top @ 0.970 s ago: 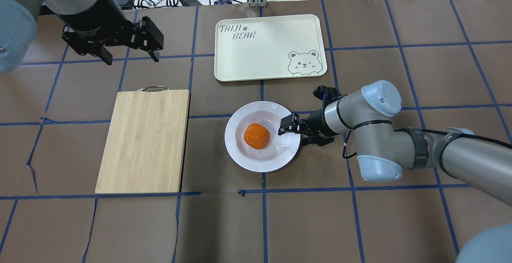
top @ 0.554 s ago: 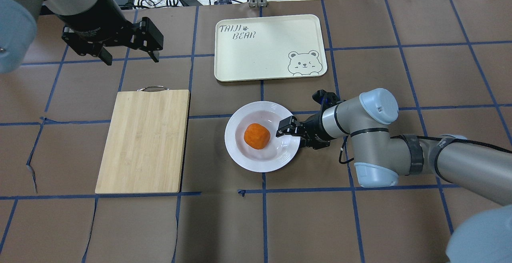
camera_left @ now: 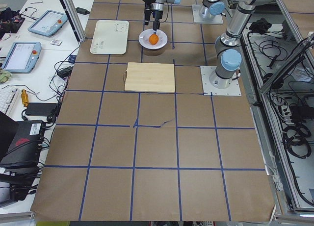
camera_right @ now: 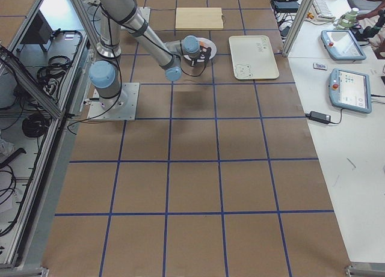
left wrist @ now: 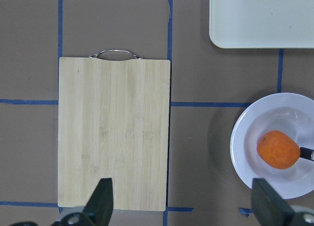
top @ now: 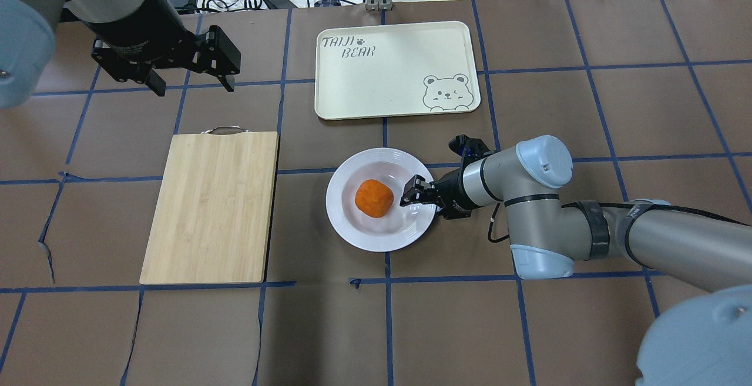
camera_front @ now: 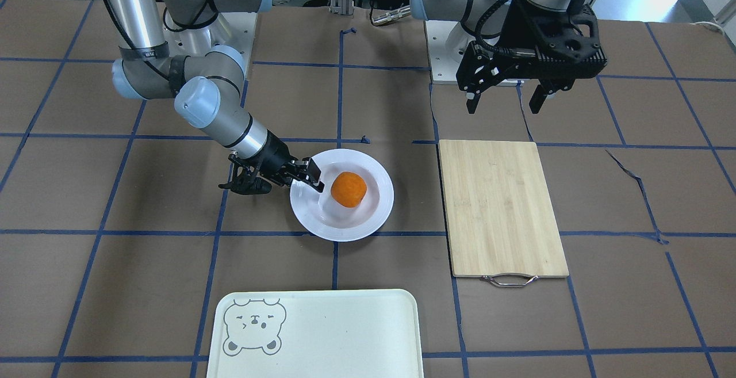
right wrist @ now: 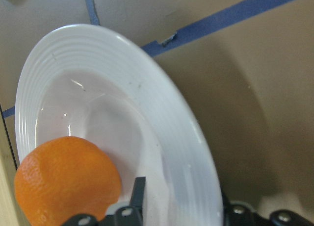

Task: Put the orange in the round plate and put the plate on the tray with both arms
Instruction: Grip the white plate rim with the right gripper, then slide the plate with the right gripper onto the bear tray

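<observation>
Orange (top: 374, 198) sits in round plate (top: 376, 244); right hand (top: 422, 202) straddles the rim beside it, fingers apart, seemingly unclamped. Next: clamp, lift toward tray (top: 388, 83).

Close on the plate (right wrist: 162, 103) — white, ridged rim, shallow well. Low in the well, toward its left side, the orange (right wrist: 66, 179), dimpled, resting on the well's floor. Just beside it, inside the rim, one black finger (right wrist: 138, 192) of the right gripper (right wrist: 184, 210); the other outside, beneath the rim's outer edge, rim between the two — pinched or not, unclear. Past the plate's rim, brown worktop (right wrist: 255, 98), crossed by blue tape (right wrist: 235, 17) torn at one spot.
</observation>
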### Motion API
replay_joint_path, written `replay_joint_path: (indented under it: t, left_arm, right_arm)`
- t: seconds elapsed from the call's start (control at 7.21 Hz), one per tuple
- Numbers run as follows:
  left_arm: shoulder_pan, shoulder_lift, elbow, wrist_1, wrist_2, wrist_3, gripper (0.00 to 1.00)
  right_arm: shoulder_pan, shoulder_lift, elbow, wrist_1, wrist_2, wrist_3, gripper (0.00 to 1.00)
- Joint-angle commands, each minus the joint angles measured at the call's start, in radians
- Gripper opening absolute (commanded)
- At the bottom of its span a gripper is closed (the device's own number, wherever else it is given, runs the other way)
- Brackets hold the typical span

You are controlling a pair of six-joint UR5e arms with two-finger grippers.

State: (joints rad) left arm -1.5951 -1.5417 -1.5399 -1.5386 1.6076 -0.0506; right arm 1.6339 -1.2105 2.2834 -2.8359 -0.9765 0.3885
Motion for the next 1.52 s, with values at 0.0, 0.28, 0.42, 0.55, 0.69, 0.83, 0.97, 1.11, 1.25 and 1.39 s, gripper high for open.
replay_joint_path:
  t: [0.0,0.28,0.42,0.55,0.69,0.83,0.97,1.11,1.25,1.39]
  left_arm:
    - [0.000,0.000,0.000,0.000,0.000,0.000,1.00]
    - [0.006,0.002,-0.002,0.000,0.002,0.000,1.00]
    - [0.004,0.002,0.000,0.000,0.002,0.000,1.00]
    - [0.004,0.002,-0.002,0.000,0.002,0.000,1.00]
    - [0.001,0.002,0.001,0.000,0.002,0.000,1.00]
    - [0.001,0.002,0.001,0.000,0.002,0.000,1.00]
    - [0.001,0.002,0.001,0.000,0.000,0.000,1.00]
    - [0.000,0.002,0.003,-0.002,0.000,0.000,1.00]
    - [0.001,0.003,0.000,-0.002,0.000,0.000,1.00]
    - [0.003,0.005,0.000,0.000,-0.003,0.000,1.00]
  right_arm:
    - [0.001,-0.001,-0.008,-0.017,-0.013,0.003,0.00]
    - [-0.006,0.000,-0.097,-0.002,-0.008,0.004,0.00]
    - [-0.015,-0.003,-0.169,0.071,-0.001,0.006,0.00]
    - [-0.028,0.005,-0.255,0.129,-0.001,0.027,0.00]
    - [-0.058,0.043,-0.371,0.224,-0.014,0.036,0.00]
    - [-0.083,0.115,-0.503,0.310,-0.014,0.035,0.00]
    - [-0.083,0.226,-0.647,0.331,-0.046,0.047,0.00]
    - [-0.083,0.332,-0.768,0.342,-0.065,0.050,0.00]
    - [-0.080,0.385,-0.853,0.386,-0.065,0.113,0.00]
    - [-0.080,0.407,-0.867,0.385,-0.064,0.116,0.00]
